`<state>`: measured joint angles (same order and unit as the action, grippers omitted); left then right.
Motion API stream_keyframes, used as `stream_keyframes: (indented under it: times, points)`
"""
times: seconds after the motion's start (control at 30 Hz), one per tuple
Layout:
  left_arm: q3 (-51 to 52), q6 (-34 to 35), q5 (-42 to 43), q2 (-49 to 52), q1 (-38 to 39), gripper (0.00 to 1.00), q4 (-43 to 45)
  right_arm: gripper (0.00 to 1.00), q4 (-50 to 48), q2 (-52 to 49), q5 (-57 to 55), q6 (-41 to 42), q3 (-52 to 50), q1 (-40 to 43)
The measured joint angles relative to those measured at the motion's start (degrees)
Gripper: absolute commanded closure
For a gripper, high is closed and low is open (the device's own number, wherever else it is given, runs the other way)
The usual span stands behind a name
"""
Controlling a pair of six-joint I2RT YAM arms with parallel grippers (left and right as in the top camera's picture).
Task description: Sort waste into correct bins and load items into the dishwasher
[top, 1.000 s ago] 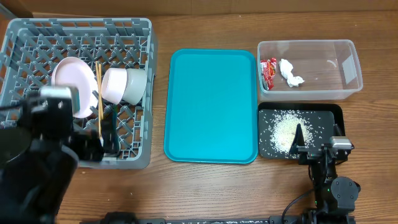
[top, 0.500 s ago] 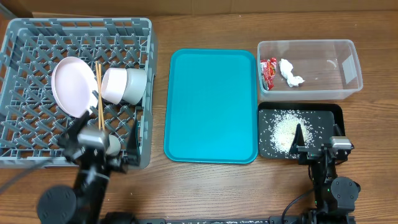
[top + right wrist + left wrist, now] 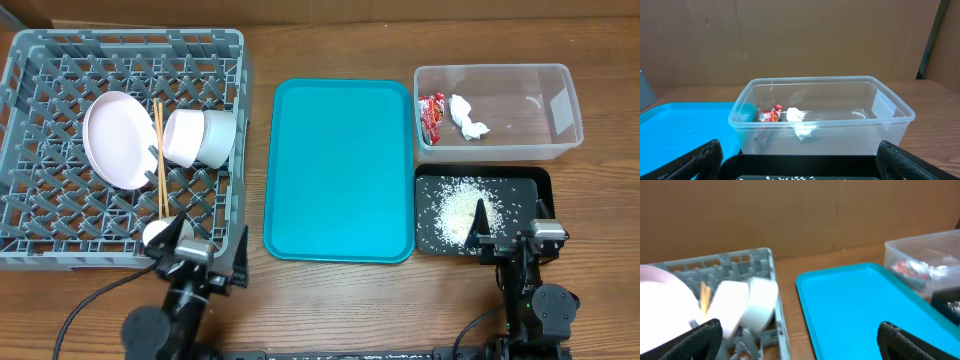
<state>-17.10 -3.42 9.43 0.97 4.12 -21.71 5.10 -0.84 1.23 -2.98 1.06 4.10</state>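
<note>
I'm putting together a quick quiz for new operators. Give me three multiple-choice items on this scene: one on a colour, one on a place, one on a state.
1. What colour is the tray between the grey rack and the clear tub?
A. yellow
B. teal
C. white

2. Where does the red wrapper lie?
A. in the clear tub
B. on the tray
C. in the grey rack

3. How does the left gripper stand?
A. shut tight
B. gripping the red wrapper
C. open, holding nothing

Key:
1 B, the overhead view shows it plainly teal.
2 A, it lies inside the tub beside the white tissue.
3 C, its fingers stand wide apart with nothing between them.
</note>
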Motion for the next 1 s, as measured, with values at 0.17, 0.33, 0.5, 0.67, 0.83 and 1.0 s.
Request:
stream_keyframes:
  times: [0.17, 0.33, 0.5, 0.67, 0.83, 1.0]
  points:
    - [8.94, 0.00, 0.07, -0.13, 0.42, 0.00, 13.14, 0.00, -0.02, 0.00, -0.02, -0.02, 0.00, 0.00]
    - [16.13, 0.02, 0.44, -0.11, 0.42, 0.00, 18.53, 0.00, -0.02, 0.00, 0.00, -0.02, 0.00, 0.00]
    - [16.59, 0.02, 0.44, -0.11, 0.42, 0.00, 18.34, 0.00, 0.00, 0.00, 0.00, -0.02, 0.00, 0.00]
    - [16.59, 0.02, 0.44, -0.11, 0.42, 0.00, 18.34, 0.00, -0.02, 0.00, 0.02, 0.00, 0.00, 0.00]
    - [16.59, 0.02, 0.44, -0.11, 0.42, 0.00, 18.32, 0.00, -0.02, 0.00, 0.00, -0.04, 0.00, 0.00]
    - [16.59, 0.02, 0.44, -0.11, 0.42, 0.00, 18.32, 0.00, -0.04, 0.00, 0.00, -0.02, 0.00, 0.00]
